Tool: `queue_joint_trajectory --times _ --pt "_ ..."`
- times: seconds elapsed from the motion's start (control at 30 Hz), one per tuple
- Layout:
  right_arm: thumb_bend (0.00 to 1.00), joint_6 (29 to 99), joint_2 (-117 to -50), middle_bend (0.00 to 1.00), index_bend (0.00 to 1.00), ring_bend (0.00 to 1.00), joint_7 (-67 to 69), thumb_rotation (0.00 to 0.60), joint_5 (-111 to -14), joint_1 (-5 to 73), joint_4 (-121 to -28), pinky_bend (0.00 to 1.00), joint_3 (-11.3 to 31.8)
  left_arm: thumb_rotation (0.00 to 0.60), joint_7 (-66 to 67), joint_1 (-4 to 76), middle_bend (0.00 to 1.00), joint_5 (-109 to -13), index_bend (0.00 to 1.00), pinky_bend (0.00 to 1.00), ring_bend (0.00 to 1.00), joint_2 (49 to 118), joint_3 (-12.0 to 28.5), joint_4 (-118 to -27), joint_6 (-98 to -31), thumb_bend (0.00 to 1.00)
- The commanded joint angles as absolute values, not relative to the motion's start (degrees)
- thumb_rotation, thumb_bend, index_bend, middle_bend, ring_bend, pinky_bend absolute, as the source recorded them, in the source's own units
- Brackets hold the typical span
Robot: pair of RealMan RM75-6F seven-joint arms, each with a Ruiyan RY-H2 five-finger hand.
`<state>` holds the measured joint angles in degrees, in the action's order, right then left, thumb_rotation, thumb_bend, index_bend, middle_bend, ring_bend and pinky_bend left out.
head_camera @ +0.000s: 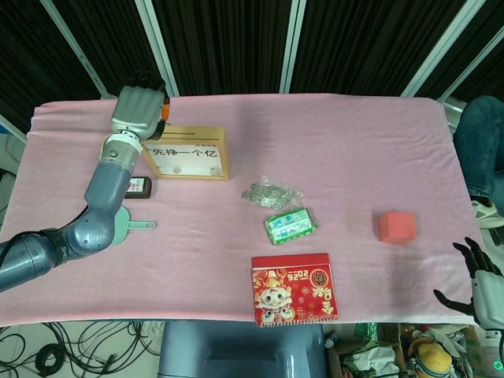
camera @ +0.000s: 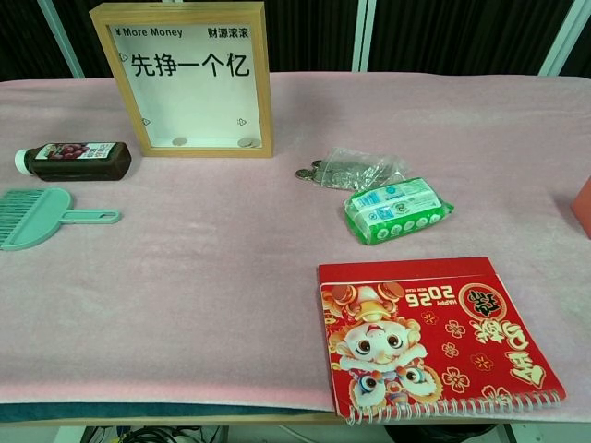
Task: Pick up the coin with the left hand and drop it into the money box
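Observation:
The wooden money box [head_camera: 189, 151] stands at the back left of the pink cloth; in the chest view its white front [camera: 194, 78] shows two coins lying at the bottom. My left hand [head_camera: 139, 109] is raised over the box's left end, back toward the camera and fingers curled away. Whether a coin sits in its fingers is hidden. It is out of the chest view. A clear bag of coins [head_camera: 272, 193] lies mid-table, with loose coins [camera: 305, 173] at its left edge. My right hand [head_camera: 482, 279] hangs off the table's front right corner, fingers spread and empty.
A dark bottle [camera: 74, 160] and a green brush [camera: 37, 217] lie left of the box. A green packet [head_camera: 290, 224] sits beside the coin bag, a red calendar [head_camera: 294, 288] at the front edge, and a red cube [head_camera: 396, 227] to the right.

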<state>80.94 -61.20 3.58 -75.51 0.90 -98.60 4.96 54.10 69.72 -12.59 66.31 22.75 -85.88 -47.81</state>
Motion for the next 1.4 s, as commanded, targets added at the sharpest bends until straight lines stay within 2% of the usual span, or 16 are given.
queue_joint_trajectory --times 0.03,0.27,0.57,1.4 --pt "0.09 80.91 -61.2 0.03 0.16 0.11 3.56 0.6 -75.5 0.9 -98.58 0.2 4.96 0.6 52.7 70.51 0.14 -12.58 0.61 0.03 0.0 67.56 21.38 -84.25 -46.99 0.46" --pt "0.09 81.09 -61.12 0.03 0.16 0.11 3.82 0.6 -75.41 0.74 -98.59 0.2 5.08 0.6 50.67 71.78 0.14 -12.64 0.61 0.03 0.0 70.8 18.3 -79.22 -46.66 0.46" --pt "0.09 81.01 -61.04 0.03 0.16 0.11 3.95 0.6 -75.27 0.67 -98.68 0.2 5.13 0.6 48.81 73.07 0.14 -11.93 0.61 0.03 0.0 74.21 16.42 -74.24 -46.56 0.46" --pt "0.09 80.62 -60.85 0.03 0.16 0.11 4.36 0.6 -74.96 0.65 -98.82 0.2 5.27 0.6 47.72 74.92 0.14 -10.86 0.61 0.03 0.0 76.1 14.24 -72.62 -47.02 0.46"
